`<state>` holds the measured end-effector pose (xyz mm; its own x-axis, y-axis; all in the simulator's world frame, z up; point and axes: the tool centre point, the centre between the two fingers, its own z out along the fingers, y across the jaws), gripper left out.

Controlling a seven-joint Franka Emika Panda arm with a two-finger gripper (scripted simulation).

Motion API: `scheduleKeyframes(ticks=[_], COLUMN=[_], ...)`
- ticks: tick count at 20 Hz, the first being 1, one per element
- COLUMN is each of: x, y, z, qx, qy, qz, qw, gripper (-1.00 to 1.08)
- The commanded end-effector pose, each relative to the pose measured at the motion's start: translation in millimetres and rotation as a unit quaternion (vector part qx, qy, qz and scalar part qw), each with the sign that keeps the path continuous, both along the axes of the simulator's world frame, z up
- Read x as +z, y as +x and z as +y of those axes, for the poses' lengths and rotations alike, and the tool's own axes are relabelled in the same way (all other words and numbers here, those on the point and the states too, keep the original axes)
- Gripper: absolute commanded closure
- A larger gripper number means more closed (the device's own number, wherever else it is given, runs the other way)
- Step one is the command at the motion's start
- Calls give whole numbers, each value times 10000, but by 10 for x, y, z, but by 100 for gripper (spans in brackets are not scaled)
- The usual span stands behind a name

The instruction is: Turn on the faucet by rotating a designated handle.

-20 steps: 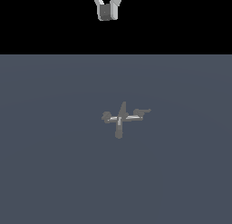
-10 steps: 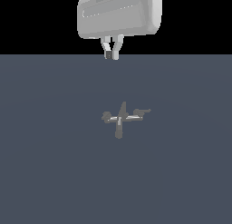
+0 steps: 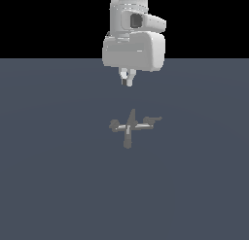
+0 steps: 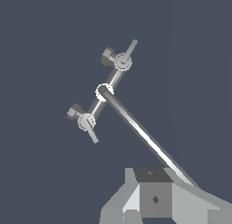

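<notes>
Approach phase here, no contact yet. The gripper [image 3: 127,80] hangs above the grey floor [image 3: 48,185], and in the exterior view it sits higher in the picture than the faucet [image 3: 129,127], with a clear gap between them. Its jaws look drawn together and there is nothing between them, so this reads as a setup for a push and not a grab.

The faucet stands out in the open, a small cross, nearly as wide in the picture as the white hand above it. Its pale crossbar [image 3: 131,128] runs side to side. The handle [image 3: 153,120] is at the exterior view's right end of that bar, a dark lever tapering to a thin tip that points further right. At the other end sits a stubby grey lobe [image 3: 115,124]. That one is not the target.

The wrist view looks down on the faucet [image 4: 111,82]. A knob with a thin lever shows at each end of the bar, and a long bright tube runs from the middle toward the camera. From this angle I can't say which lever is the right one.

My read is that the next move must bring the fingertips down beside the thin tip, on the side it has to swing away from, low enough to catch it. Then comes a sweep around the handle's pivot. The margin is small. A slight miss would hit the crossbar or slide over the flat tip.
</notes>
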<state>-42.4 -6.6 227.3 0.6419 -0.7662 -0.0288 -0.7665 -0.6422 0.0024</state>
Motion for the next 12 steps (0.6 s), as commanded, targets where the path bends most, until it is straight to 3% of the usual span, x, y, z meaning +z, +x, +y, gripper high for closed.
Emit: scheduleKeyframes(ticks=[1, 12], x=[-159, -863], y=[144, 748], z=[-65, -476], qx=[-273, -1503], qy=[-13, -80], qz=[-10, -35], qw=[9996, 9886], gripper=[108, 108])
